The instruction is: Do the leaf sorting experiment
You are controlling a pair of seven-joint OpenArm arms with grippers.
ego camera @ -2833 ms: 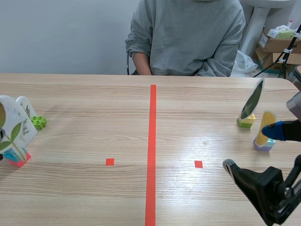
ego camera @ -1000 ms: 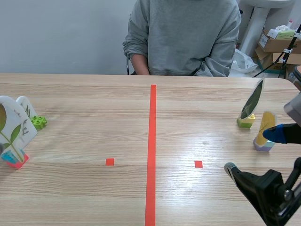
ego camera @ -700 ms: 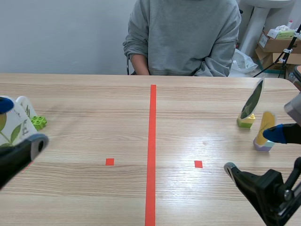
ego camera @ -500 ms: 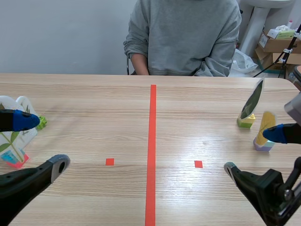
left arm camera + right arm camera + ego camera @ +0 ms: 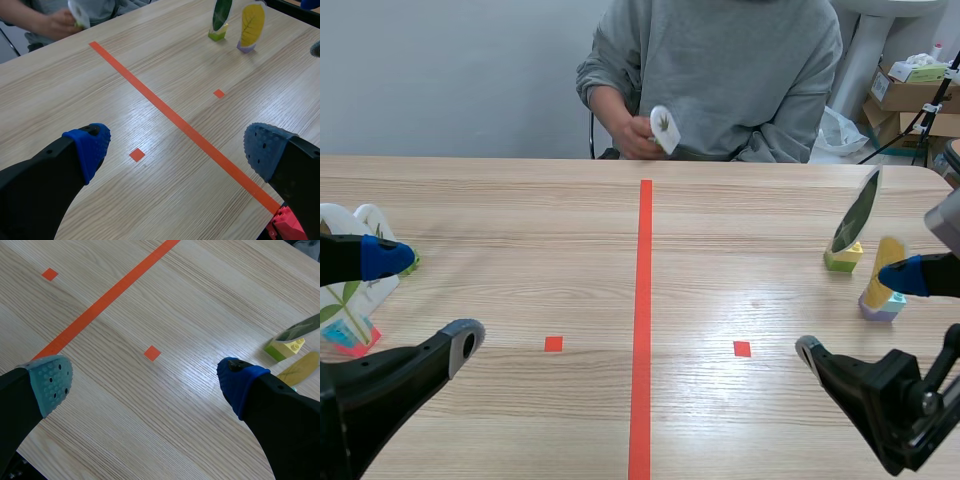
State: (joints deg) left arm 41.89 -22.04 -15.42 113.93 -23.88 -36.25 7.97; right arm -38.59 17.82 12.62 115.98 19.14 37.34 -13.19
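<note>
Across the wooden surface, a person holds a leaf card at the far edge; my left claw and right claw both gape wide, empty.

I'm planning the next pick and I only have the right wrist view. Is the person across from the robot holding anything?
Observer: Yes. The person's hand holds up a small white leaf card at chest height.
Operator: What is the left gripper doing?
Observer: The left gripper is open and holds nothing, low on the robot's left side.
Operator: Is anything standing near it?
Observer: A white plant card stands on a red block just behind its fingers.
</note>
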